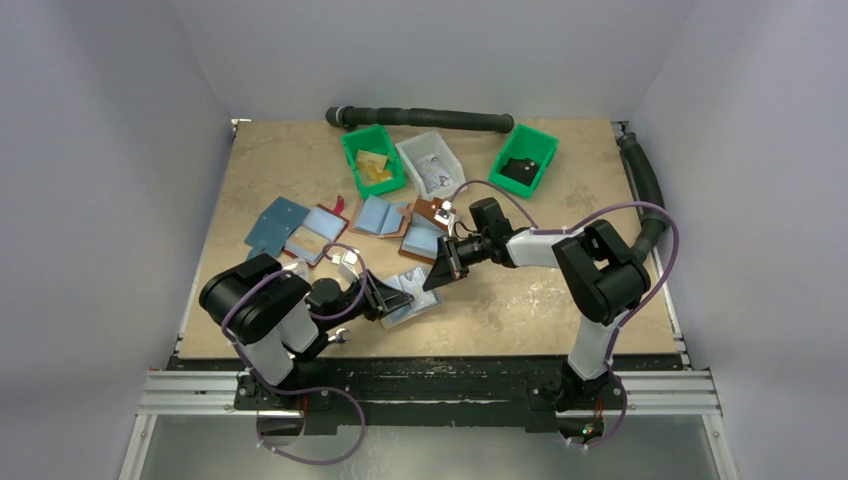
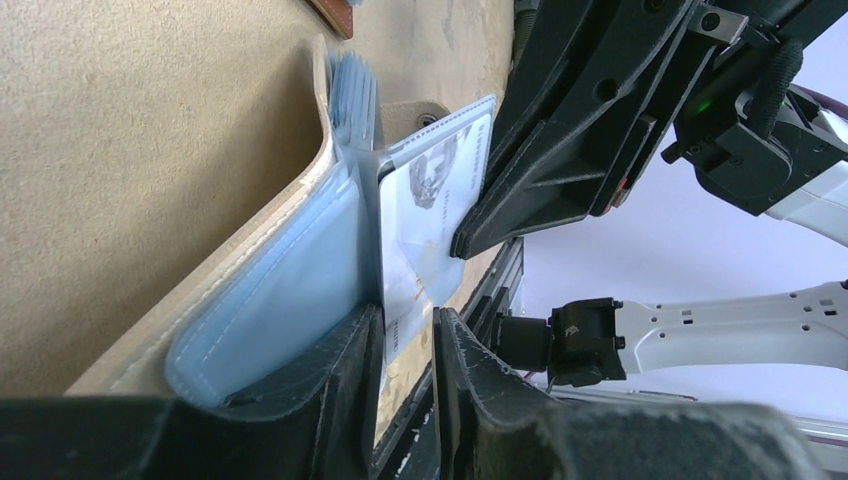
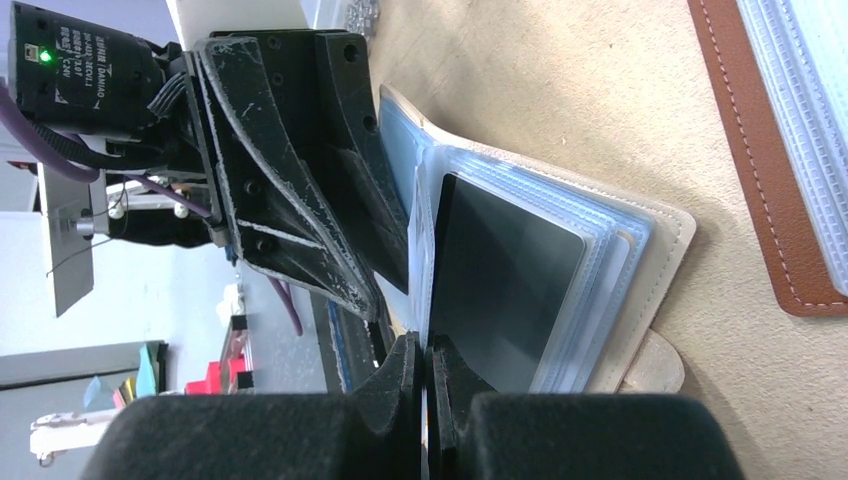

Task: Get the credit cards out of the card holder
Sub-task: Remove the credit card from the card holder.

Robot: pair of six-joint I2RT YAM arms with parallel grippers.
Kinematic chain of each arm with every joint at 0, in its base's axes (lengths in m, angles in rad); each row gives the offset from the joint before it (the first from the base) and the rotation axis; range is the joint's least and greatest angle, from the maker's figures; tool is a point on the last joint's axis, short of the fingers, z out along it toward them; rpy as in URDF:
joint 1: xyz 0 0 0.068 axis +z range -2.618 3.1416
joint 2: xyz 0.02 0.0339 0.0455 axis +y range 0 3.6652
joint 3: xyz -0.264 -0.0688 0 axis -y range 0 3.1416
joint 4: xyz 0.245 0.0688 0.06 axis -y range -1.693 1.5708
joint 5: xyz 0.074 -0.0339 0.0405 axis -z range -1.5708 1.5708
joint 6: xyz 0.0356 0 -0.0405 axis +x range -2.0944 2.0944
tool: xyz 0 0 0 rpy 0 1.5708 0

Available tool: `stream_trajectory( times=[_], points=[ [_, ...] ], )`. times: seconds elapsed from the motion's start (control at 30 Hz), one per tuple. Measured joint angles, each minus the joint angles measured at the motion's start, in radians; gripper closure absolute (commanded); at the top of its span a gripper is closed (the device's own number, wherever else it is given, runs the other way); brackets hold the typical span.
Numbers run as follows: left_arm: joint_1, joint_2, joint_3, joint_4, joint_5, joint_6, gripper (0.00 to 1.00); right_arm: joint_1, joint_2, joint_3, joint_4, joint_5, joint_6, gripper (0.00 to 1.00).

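Clamping card holder [image 2: 280,290] pages, left claw [image 2: 408,318]

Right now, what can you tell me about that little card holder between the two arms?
The card holder lies open on the table, a cream, leather-like cover with stitched edges, light blue lining and a rounded tab. Inside is a stack of translucent plastic sleeves; the front one shows a dark grey card. The left gripper straddles one sleeve, and the right gripper, shut, meets a sleeve edge.
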Motion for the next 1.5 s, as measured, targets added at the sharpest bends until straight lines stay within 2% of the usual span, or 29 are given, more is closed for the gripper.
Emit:
stream_trajectory(
  times=[0.23,0.37,0.43,0.47,0.53,0.63,0.67,0.9,1.3,1.4,1.5],
  points=[
    [0.0,0.008,0.0,-0.004,-0.001,0.0,0.83,0.0,0.0,0.0,0.011,-0.028,0.001,0.95],
    [0.0,0.011,0.0,-0.007,-0.005,0.001,0.92,0.001,0.0,0.0,0.012,-0.031,0.0,0.95],
    [0.0,0.014,0.0,-0.008,-0.007,0.001,1.0,0.001,0.0,0.0,0.012,-0.031,0.0,0.94],
    [0.0,0.015,0.0,-0.008,-0.007,0.001,1.0,0.001,0.0,0.0,0.012,-0.031,0.0,0.93],
    [0.0,0.016,0.0,-0.008,-0.008,0.002,1.0,0.001,0.0,0.0,0.012,-0.03,-0.001,0.86],
    [0.0,0.016,-0.001,-0.007,-0.008,0.005,1.0,0.001,0.0,0.003,0.006,-0.03,-0.007,0.65],
    [0.0,0.016,-0.002,0.001,-0.009,0.009,1.0,0.002,0.0,0.006,-0.001,-0.029,-0.01,0.61],
    [0.015,0.008,-0.032,0.027,-0.018,0.057,1.0,0.021,0.0,0.041,-0.064,-0.018,-0.074,0.44],
    [0.048,-0.047,-0.043,0.026,0.015,0.111,1.0,0.016,0.0,0.047,-0.12,0.087,-0.134,0.43],
    [0.053,-0.099,-0.043,0.004,0.028,0.135,1.0,0.009,0.0,0.051,-0.134,0.106,-0.151,0.43],
    [0.053,-0.196,-0.043,-0.09,0.037,0.183,1.0,-0.002,0.0,0.06,-0.146,0.1,-0.169,0.43]
  ],
)
